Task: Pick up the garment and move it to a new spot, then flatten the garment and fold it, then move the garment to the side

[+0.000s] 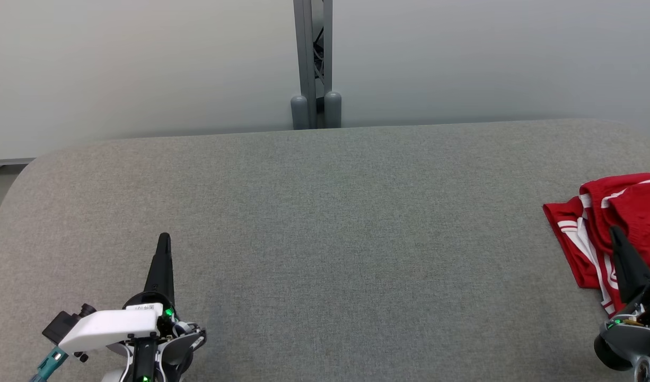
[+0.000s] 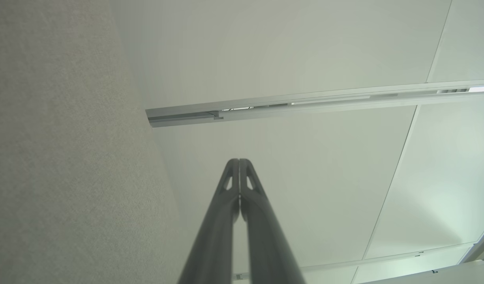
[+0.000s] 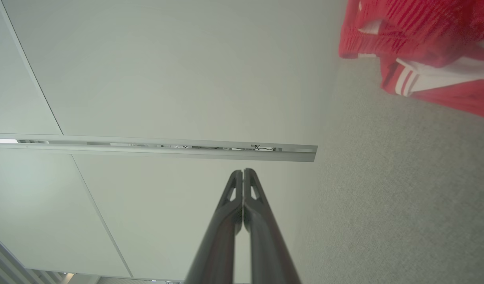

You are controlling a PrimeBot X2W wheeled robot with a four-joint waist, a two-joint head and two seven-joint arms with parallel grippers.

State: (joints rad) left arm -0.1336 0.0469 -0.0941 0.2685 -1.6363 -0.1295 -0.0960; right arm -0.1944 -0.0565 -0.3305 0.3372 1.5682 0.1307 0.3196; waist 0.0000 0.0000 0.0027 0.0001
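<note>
Jaws at left: the left gripper [image 1: 164, 241] is clenched on nothing, its tips meeting, low over the near left of the table [image 1: 325, 239] and well apart from the cloth.
Garment: the red garment [image 1: 622, 204] with white stripes lies at the table's far right edge. It is loosely doubled over, with one bunched band on top and a flatter striped layer spread under it. Part of it runs out of the head view.
Jaws at right: the right gripper [image 1: 615, 232] is also pressed shut and holds nothing. In the head view its fingers cross the garment's near edge, and I cannot tell whether they touch it. The right wrist view puts the cloth off to one side of the tips, not between them.
Stage: this fits a garment waiting at the side to be lifted, or one folded and set aside there. The uneven layers do not settle which.
Handling: thin, slippery sports fabric like this should slide easily on the pad and shed a shallow pinch. A grasp would hold best at the thick band or a striped hem. The layers would probably shift if dragged by one corner.
Surface: grey felt-like padding with rounded far corners, bare from the left gripper across to the garment.
Room: pale wall panels [image 1: 145, 69] stand behind the table, and a grey metal post [image 1: 313, 63] rises at the middle of the far edge.
</note>
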